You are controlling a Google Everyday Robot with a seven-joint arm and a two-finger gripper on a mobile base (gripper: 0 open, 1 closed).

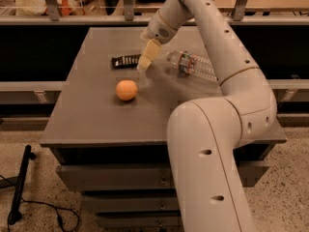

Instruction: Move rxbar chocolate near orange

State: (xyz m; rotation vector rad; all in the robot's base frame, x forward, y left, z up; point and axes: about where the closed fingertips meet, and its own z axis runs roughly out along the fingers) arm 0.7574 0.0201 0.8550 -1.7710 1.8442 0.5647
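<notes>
The rxbar chocolate [125,61], a flat black bar with white lettering, lies on the grey table [87,115] toward the back. The orange [126,90] sits in front of it, a short way apart. My gripper [143,65], with pale yellowish fingers pointing down, hovers just right of the bar's right end and above and behind the orange. It holds nothing that I can see.
A clear plastic water bottle [195,65] lies on its side to the right of the gripper. My white arm [217,144] crosses the table's right half. Drawers show below the table front; a black cable lies on the floor at left.
</notes>
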